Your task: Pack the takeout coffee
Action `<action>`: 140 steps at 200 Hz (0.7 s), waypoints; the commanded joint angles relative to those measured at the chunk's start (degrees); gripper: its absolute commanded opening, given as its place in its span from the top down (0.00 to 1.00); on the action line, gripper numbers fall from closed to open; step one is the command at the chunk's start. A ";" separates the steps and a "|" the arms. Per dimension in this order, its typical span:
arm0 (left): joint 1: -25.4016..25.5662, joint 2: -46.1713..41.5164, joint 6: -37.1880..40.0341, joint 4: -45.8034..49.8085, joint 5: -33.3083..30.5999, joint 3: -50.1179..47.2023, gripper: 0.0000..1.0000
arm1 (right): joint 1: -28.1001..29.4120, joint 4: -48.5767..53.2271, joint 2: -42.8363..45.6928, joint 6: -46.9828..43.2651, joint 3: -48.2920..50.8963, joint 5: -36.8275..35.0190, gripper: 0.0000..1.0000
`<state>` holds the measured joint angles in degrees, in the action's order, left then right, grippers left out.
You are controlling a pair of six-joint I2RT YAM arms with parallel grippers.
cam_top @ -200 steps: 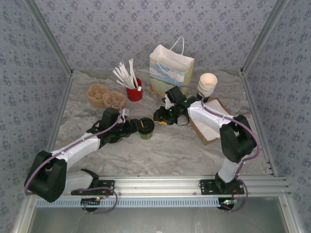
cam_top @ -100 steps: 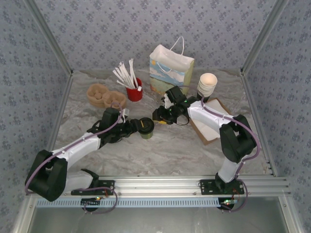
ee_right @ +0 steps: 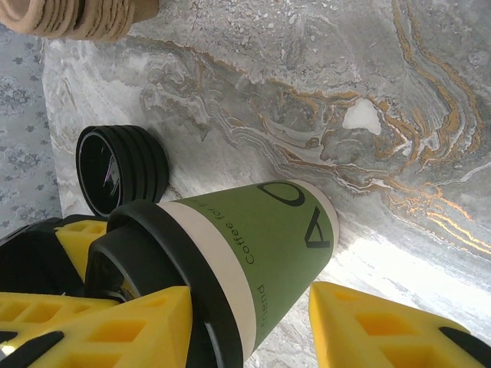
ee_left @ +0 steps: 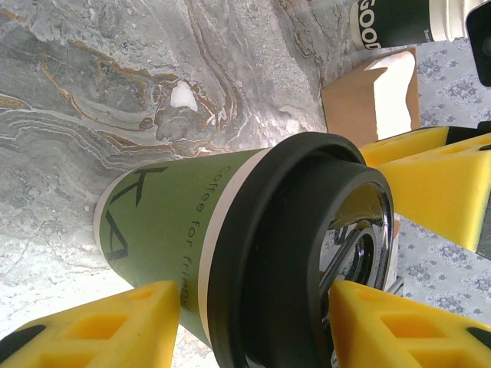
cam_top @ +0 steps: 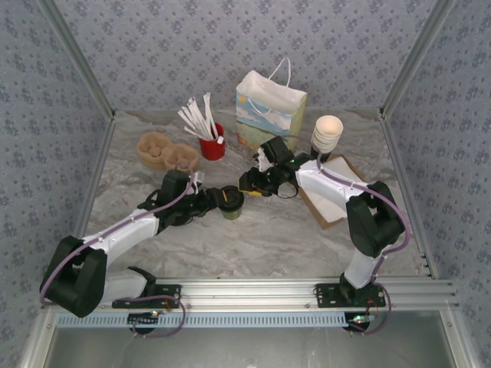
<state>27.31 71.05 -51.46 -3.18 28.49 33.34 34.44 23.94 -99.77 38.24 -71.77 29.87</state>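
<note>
The left tool [ee_left: 255, 295], seen from its own wrist, has its two yellow fingers [ee_left: 100, 330] closed on the takeout coffee [ee_left: 173, 222]. One finger presses the olive-green wall just below the black lid [ee_left: 265, 245] and the other the lid's upper face, so the lid end of the cup sits in the pinch. The right tool [ee_right: 251, 297], seen from its wrist, has its jaws spread and straddles the cup from the opposite side; one finger overlaps the lid, the other stands just clear of the cup's foot with bare surface between them. Its yellow fingertips [ee_left: 430, 180] also appear beyond the lid in the left wrist view, near it but apart. Whether the cup's base rests on the counter [cam_top: 268, 238] cannot be told. Overhead, the cup is at mid-counter between the two tools, lid up, in front of the gift bag [cam_top: 270, 107] and well apart from it. A short stack of black lids [ee_right: 126, 169] stands near the cup, beyond it as the right wrist sees it. Farther back are pulp cup carriers [cam_top: 166, 152] at rear left, a red cup holding white sticks [cam_top: 212, 146] beside them, a stack of white paper cups [cam_top: 327, 134] right of the bag, and an open cardboard box [cam_top: 330, 208] under the right forearm.
</note>
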 commanded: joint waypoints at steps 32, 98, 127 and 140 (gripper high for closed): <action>-0.32 1.32 1.47 0.79 0.72 1.35 0.46 | 0.33 -1.07 -1.11 -0.54 2.46 1.41 0.57; -0.33 2.25 1.99 1.14 0.60 1.16 0.47 | 0.28 -4.12 -2.98 2.01 6.17 1.96 0.59; -0.33 2.25 1.98 1.06 0.61 1.06 0.47 | 0.24 -6.29 -3.59 3.67 8.19 2.62 0.59; -0.33 2.32 1.97 1.02 0.59 1.10 0.47 | 0.63 -6.63 -3.65 3.81 8.39 2.23 0.59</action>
<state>26.98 72.16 -51.42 -3.14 29.12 33.89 33.61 14.46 -99.96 40.86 -66.48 33.08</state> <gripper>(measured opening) 0.534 0.410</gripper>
